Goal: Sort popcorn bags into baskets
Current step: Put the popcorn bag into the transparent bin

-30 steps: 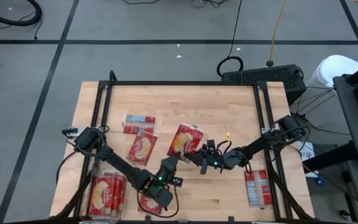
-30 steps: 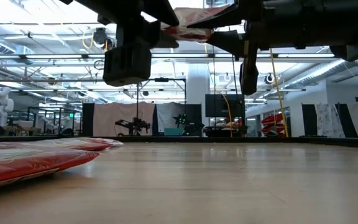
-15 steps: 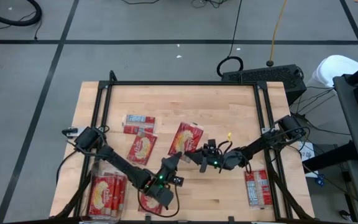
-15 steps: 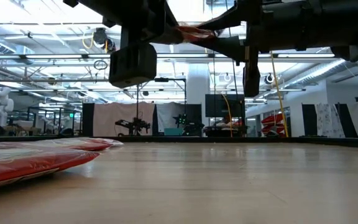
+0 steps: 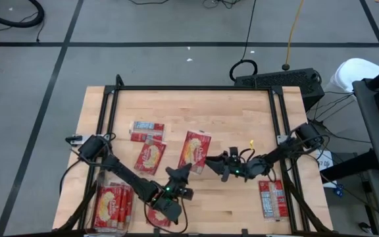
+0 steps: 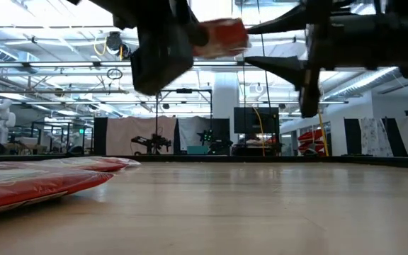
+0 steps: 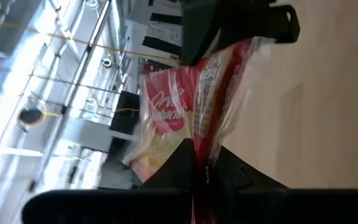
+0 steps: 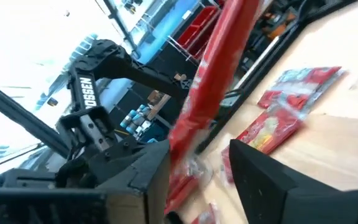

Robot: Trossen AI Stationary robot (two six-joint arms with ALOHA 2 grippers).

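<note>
One red popcorn bag [image 5: 195, 150] hangs in the air over the table's middle, its yellow popcorn face up. My left gripper [image 5: 180, 171] reaches in from the near left and is shut on it. My right gripper [image 5: 211, 165] stands open just right of the bag, and the bag [image 8: 215, 93] shows edge-on ahead of its spread fingers without touching them. Two more bags [image 5: 148, 130] [image 5: 150, 158] lie flat on the table at the left. The see-through basket [image 5: 95, 205] at the near left corner holds several bags. My left gripper pinches the bag's near end [image 7: 199, 152] between its two fingers. The fingers come in about level, slanting from the table's near left. The bag sticks out beyond them, lifted clear of the table and tilted.
One bag lies at the near right beside the table's frame rail. Another bag [image 5: 160, 218] shows under my left arm at the near edge. Bare wood stretches across the far half of the table.
My right gripper has opened, let go of the bag and drawn back toward the table's right edge. The bag stays in my left gripper, which has rolled at the wrist and turned the bag with it.
</note>
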